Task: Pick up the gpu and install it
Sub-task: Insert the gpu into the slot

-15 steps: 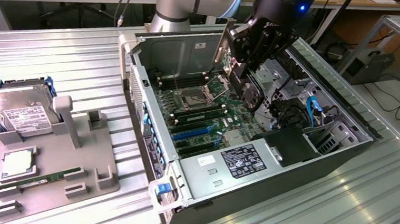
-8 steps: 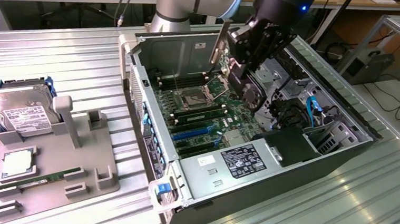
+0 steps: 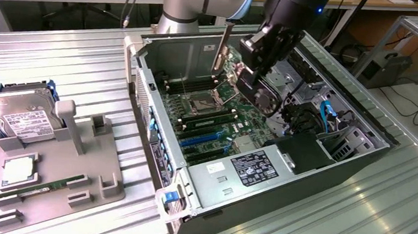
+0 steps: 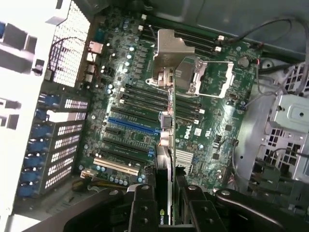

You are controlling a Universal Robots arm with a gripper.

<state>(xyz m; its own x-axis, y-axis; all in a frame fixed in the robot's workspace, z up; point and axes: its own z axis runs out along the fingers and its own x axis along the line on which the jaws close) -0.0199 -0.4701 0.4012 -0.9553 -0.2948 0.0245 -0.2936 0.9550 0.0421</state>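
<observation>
My gripper [image 3: 263, 54] hangs over the open computer case [image 3: 155, 146], shut on the gpu [image 3: 264, 96]. The gpu is a black card held on edge, its round fan facing the exterior camera and its silver end bracket [image 3: 222, 49] pointing up. In the wrist view the two black fingers [image 4: 144, 205] clamp the card's thin edge [image 4: 165, 164], and the gripper [image 4: 166, 195] is above the motherboard [image 4: 140, 77]. The card hovers clear of the board, roughly over the blue expansion slot [image 4: 131, 126] and the white slot [image 4: 113, 166]. The blue slots [image 3: 201, 141] lie below and toward the case rear.
The cpu socket [image 4: 208, 77] stands open with its metal frame raised. A power supply [image 3: 253, 167] fills the case's near corner, with cables [image 3: 325, 115] at the exterior view's right. A grey fixture [image 3: 81, 158] on the exterior view's left carries a hard drive [image 3: 21, 116], a chip [image 3: 18, 171] and a memory stick [image 3: 38, 191].
</observation>
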